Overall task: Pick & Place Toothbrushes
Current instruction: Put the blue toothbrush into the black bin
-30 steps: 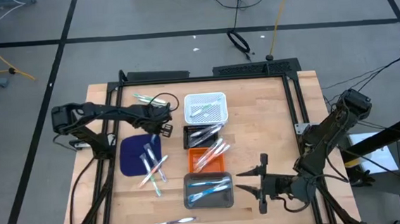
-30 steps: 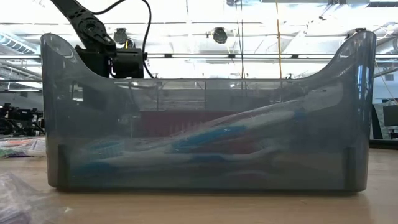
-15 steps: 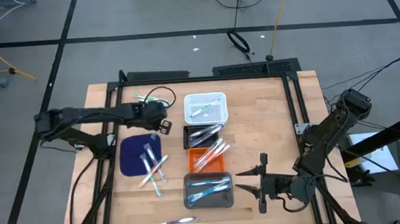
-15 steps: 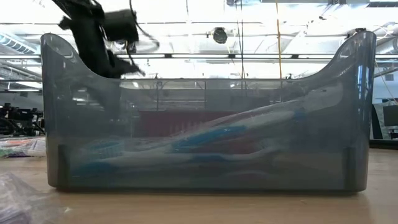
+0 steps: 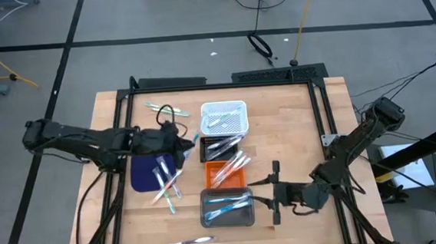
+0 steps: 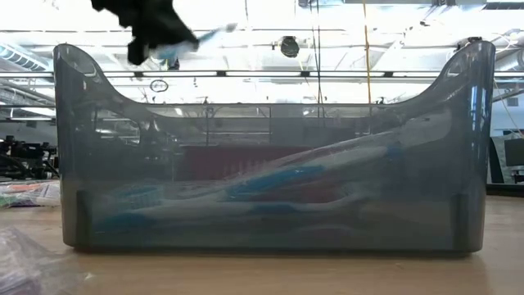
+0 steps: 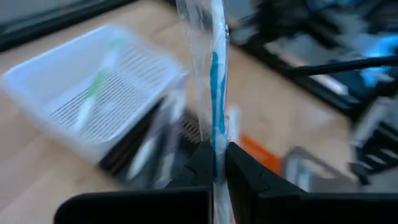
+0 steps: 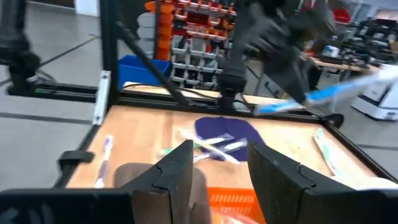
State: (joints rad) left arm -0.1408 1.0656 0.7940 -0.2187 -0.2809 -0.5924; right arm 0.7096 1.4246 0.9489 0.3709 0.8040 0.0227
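The left gripper (image 7: 214, 163), jaws clamped on a blue-striped toothbrush (image 7: 213, 74), hung above the table just left of the black tray (image 5: 221, 146), brush pointing forward from the fingertips towards it. A second earlier it sat farther back-left. The right gripper (image 5: 274, 193), jaws apart, had edged closer to the grey tray (image 5: 227, 207).

mat (image 5: 146, 170) left of four-tray column (image 5: 225, 164) | toothbrushes (image 5: 165, 181) on mat | left gripper (image 5: 194, 140) between
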